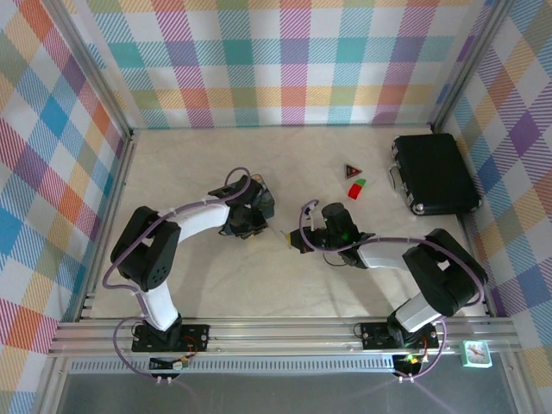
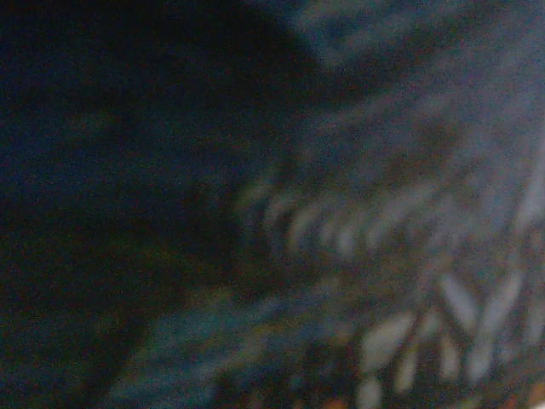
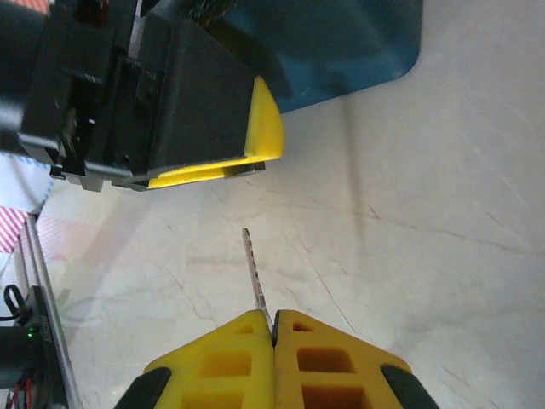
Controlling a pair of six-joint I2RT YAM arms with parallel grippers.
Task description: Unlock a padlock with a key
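The right claw (image 3: 273,317) was clamped shut on the thin silver-grey metal key (image 3: 254,277). The key's toothed blade stuck out above the pale marbled desk (image 3: 426,221), aimed towards the left claw (image 1: 249,210). That claw sat against the blue painted tin (image 3: 358,43); whether its jaws gripped anything could not be told. The big black case (image 1: 435,172) lay well apart at the far right, with a small red triangle piece (image 1: 352,170) near it.
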